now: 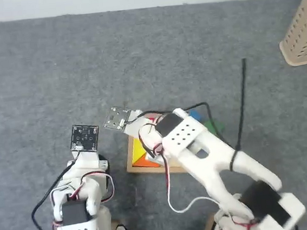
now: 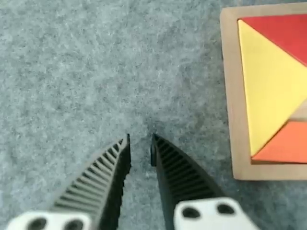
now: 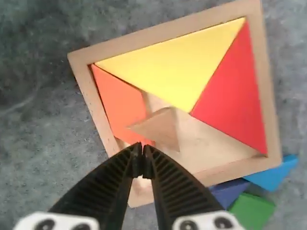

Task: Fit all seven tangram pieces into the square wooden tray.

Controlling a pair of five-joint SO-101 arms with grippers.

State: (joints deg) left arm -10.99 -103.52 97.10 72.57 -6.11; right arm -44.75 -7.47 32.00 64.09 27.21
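Observation:
The square wooden tray (image 3: 84, 62) holds a large yellow triangle (image 3: 172, 62), a large red triangle (image 3: 235, 91), an orange piece (image 3: 120, 103) and a small wood-coloured triangle (image 3: 160, 128) lying loose with one corner over the orange piece. My right gripper (image 3: 142, 149) is shut with nothing in it, its tips over the inside of the tray at the end of the orange piece. Blue (image 3: 273, 175), dark blue (image 3: 228, 191) and green (image 3: 252, 211) pieces lie outside the tray. My left gripper (image 2: 141, 140) hovers slightly open over the carpet beside the tray (image 2: 230, 96).
Grey carpet covers the table. In the high view the right arm hides most of the tray (image 1: 148, 169). A beige perforated basket (image 1: 303, 30) stands at the far right. A black cable (image 1: 242, 101) runs to the right of the tray.

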